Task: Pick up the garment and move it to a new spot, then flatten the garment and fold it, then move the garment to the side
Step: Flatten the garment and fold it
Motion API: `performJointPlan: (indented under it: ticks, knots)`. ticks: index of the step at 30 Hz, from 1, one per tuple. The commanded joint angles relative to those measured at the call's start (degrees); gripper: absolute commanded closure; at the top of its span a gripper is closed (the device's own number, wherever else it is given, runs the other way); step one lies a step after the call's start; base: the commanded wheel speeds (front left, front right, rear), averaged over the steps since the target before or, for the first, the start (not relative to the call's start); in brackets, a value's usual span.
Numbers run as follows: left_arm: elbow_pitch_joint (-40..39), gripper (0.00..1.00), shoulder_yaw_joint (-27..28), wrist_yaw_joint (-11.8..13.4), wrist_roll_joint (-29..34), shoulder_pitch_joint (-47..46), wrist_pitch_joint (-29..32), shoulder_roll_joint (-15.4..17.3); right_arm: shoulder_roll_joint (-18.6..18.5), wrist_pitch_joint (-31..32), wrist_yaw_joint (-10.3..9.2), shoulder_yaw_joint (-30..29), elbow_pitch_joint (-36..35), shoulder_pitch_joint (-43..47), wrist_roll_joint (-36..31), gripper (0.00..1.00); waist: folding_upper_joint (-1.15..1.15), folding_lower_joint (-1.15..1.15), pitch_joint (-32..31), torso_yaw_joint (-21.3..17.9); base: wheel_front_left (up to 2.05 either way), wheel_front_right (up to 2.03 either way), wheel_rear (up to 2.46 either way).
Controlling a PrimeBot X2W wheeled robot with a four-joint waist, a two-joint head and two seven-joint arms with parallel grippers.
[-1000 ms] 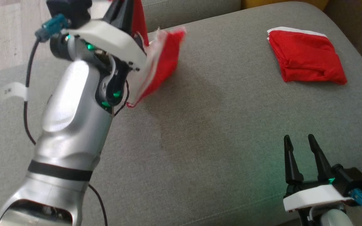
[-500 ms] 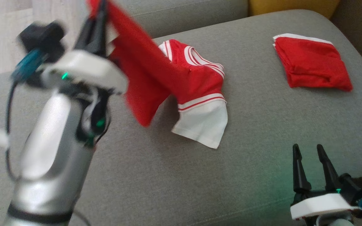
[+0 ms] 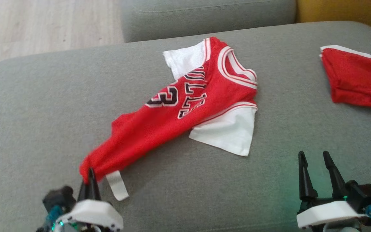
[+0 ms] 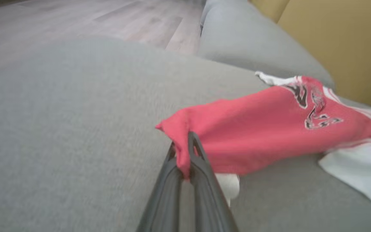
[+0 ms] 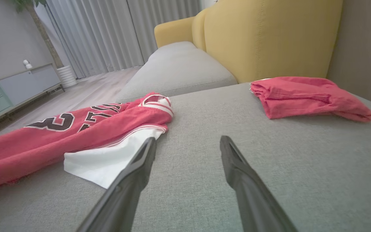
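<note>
At the lower left of the head view, the left gripper (image 3: 90, 174) has its two dark fingers pressed together, pinching the bunched hem corner of the red jersey (image 3: 179, 109). The left wrist view shows the same grip (image 4: 185, 156), with red fabric (image 4: 269, 129) squeezed between the closed fingers. A white label (image 3: 117, 185) trails from that hem just beside the fingers onto the grey sofa cushion (image 3: 43, 112). From the pinch the jersey runs diagonally up and to the right across the middle of the cushion, narrow and gathered near the gripper and wider further on, with a black numeral and lettering facing up. One white sleeve lies at its far edge, the other on its near right side, and the striped neckline sits at its right end. At the lower right, the right gripper (image 3: 316, 158) hovers with its fingers spread and nothing between them. In its own wrist view (image 5: 187, 141) it points across bare cushion, near the white sleeve. At the far right, well apart from the jersey (image 5: 60, 135), a folded red cloth (image 3: 356, 80) rests on the cushion before a yellow backrest (image 5: 269, 38).
</note>
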Motion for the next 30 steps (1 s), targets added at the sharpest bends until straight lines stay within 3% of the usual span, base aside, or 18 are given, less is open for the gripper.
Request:
performJointPlan:
  ticks: [1,2,5,6,7,10,14,19,30]
  knots:
    - [0.81,1.0,1.65,-1.42,0.09,-2.96,-1.88,-0.06,-0.42,-0.61,0.43,1.57,-1.41,-2.32,-0.58,0.0,0.0,0.0,0.25,1.37,0.0,0.0,0.0]
    - [2.65,0.97,1.94,-1.98,-0.35,-2.9,-2.37,-0.64,-0.42,-0.61,0.43,1.68,-1.31,-2.27,-0.76,0.0,0.0,0.0,0.21,1.84,0.0,0.0,0.0]
    - [6.98,0.53,2.25,-4.5,-0.83,-4.03,-3.22,-1.85,-0.42,-0.61,0.43,1.77,-1.09,-2.12,-1.17,0.0,0.0,0.0,0.22,2.87,0.0,0.0,0.0]
    - [8.43,0.19,2.18,-5.23,-0.71,-4.39,-3.33,-2.13,-0.42,-0.61,0.43,1.7,-1.02,-2.11,-1.28,0.0,0.0,0.0,0.15,3.11,0.0,0.0,0.0]
    - [9.81,0.02,2.11,-6.11,-0.93,-4.68,-3.4,-2.48,-0.42,-0.61,0.43,1.67,-0.95,-2.11,-1.35,0.0,0.0,0.0,0.03,3.32,0.0,0.0,0.0]
    - [13.71,0.0,2.16,-7.62,-1.85,-5.01,-3.49,-3.33,-0.42,-0.61,0.43,1.87,-0.69,-2.16,-1.47,0.0,0.0,0.0,-0.46,3.65,0.0,0.0,0.0]
    - [13.71,0.0,4.3,-7.47,-1.43,-4.9,-3.53,-3.7,-0.42,-0.61,0.43,1.74,-0.61,-1.87,-1.48,0.0,0.0,0.0,-1.24,4.03,0.0,0.0,0.0]
    - [5.65,0.0,7.98,-7.73,4.61,-1.32,-3.55,-4.14,-0.42,-0.61,0.43,1.19,-1.27,-0.65,-2.25,0.0,0.0,0.0,-3.0,4.66,0.0,0.0,0.0]
    - [-6.92,0.0,7.97,-13.31,17.34,4.6,-3.56,-5.19,-0.42,-0.61,0.43,-1.91,-6.07,2.2,-7.89,0.0,0.0,0.0,-5.96,8.09,0.0,0.0,0.0]
